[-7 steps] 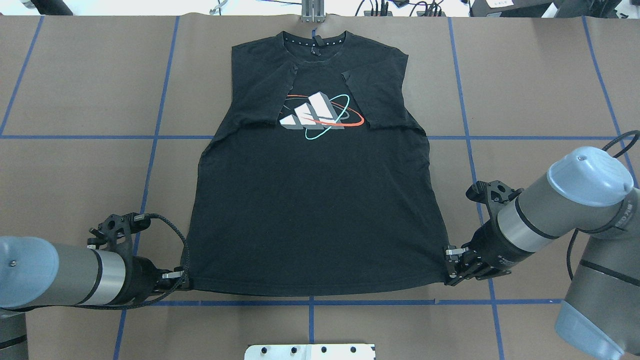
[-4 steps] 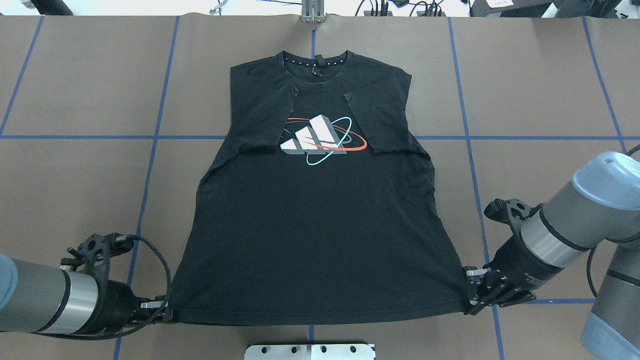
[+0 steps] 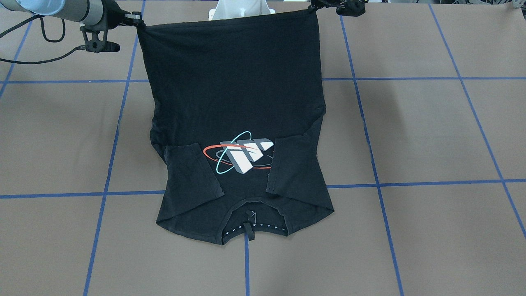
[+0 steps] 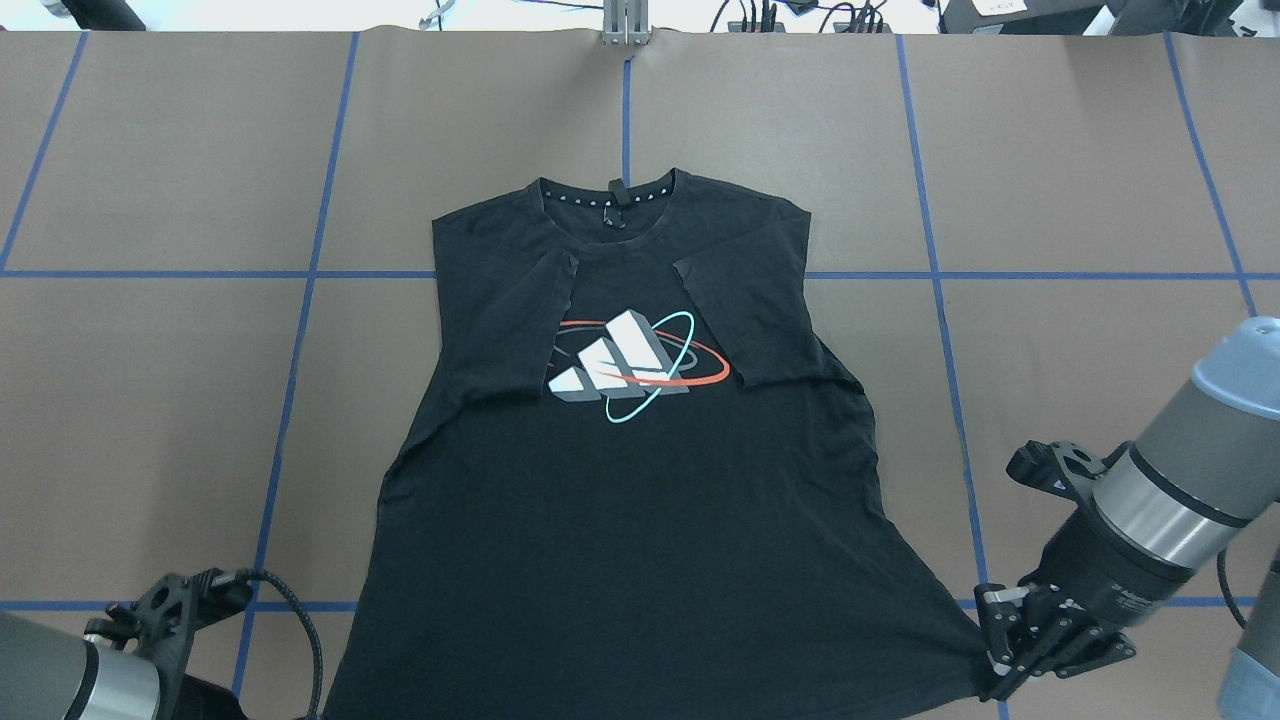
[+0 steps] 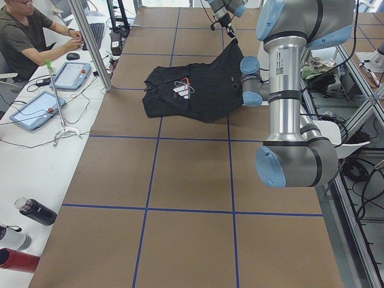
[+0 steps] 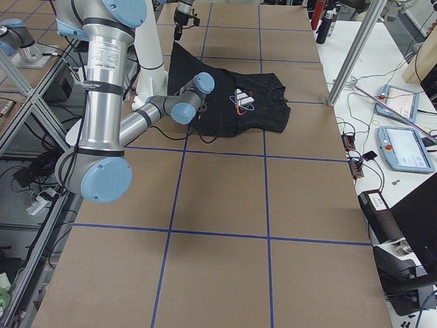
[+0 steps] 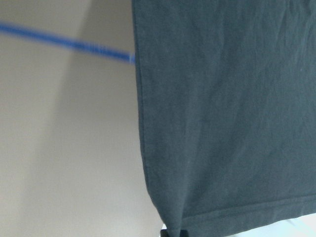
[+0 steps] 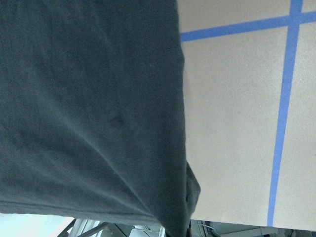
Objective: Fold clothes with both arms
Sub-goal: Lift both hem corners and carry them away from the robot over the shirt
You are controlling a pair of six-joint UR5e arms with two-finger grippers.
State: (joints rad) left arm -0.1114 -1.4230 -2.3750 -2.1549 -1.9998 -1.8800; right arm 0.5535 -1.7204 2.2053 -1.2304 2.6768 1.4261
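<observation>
Both end effectors have drawn back toward the robot's edge of the counter [image 4: 150, 400], and the T-shirt [image 4: 620, 520] has slid with them. Its collar [image 4: 610, 192], formerly close to the far edge, now lies well clear of it, just beyond the far cross line of blue tape [image 4: 200, 273].

Left side: the left end effector [image 3: 311, 7] is clamped on the hem corner on its side. In the overhead view only its cable and mount show, at the bottom left corner. Its wrist camera shows the hem seam running down to a fingertip at the bottom edge of the view.

Centre: the T-shirt lies print side up, collar away from the robot. Both sleeves [image 4: 500, 310] are folded inward over the chest, flanking the print [image 4: 635, 360] of grey-white blocks ringed in orange-red and cyan. The hem is stretched between the two end effectors. In the side views the hem end rises off the counter while the collar end lies flat.

Right side: the right end effector [image 4: 1000, 672] is closed on the opposite hem corner, with the cloth drawn to a point at its fingertips, near a crossing of tape lines.
</observation>
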